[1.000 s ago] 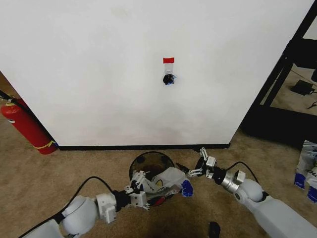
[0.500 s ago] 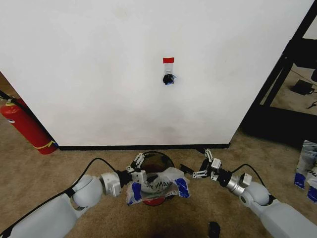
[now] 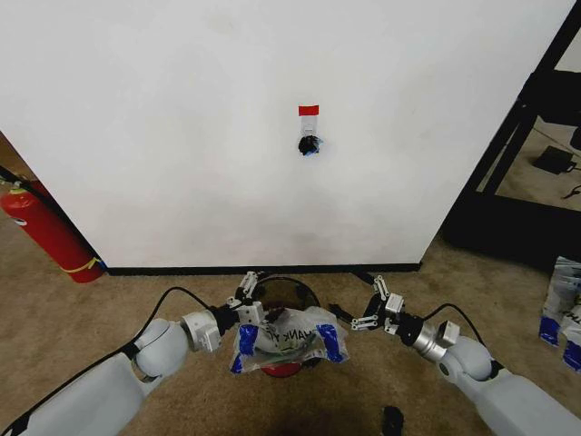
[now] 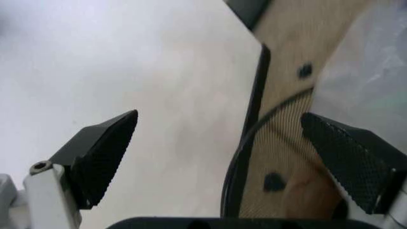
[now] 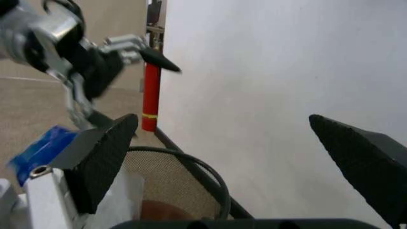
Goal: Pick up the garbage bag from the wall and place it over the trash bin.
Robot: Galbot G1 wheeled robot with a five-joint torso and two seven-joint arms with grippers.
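Note:
The garbage bag (image 3: 289,340), translucent white with blue patches and black lettering, lies draped over the near side of the trash bin (image 3: 283,292), a dark round bin below the wall (image 3: 182,136). My left gripper (image 3: 247,304) is open at the bin's left rim, just above the bag's left corner. In the left wrist view the left gripper (image 4: 219,119) has wide-spread fingers with nothing between them, and the bin rim (image 4: 245,157) and bag film (image 4: 375,71) lie beyond. My right gripper (image 3: 363,314) is open just right of the bag. In the right wrist view the right gripper (image 5: 222,119) holds nothing.
A black hook (image 3: 310,145) and red tape strip (image 3: 309,110) sit on the wall above the bin. A red fire extinguisher (image 3: 45,232) leans at the left. A black shelf frame (image 3: 517,136) stands right, with white-and-blue packages (image 3: 563,313) on the carpet.
My left gripper moved from the bin's near side up toward its left rim. The bag now lies spread across the bin. The right gripper shifted only slightly.

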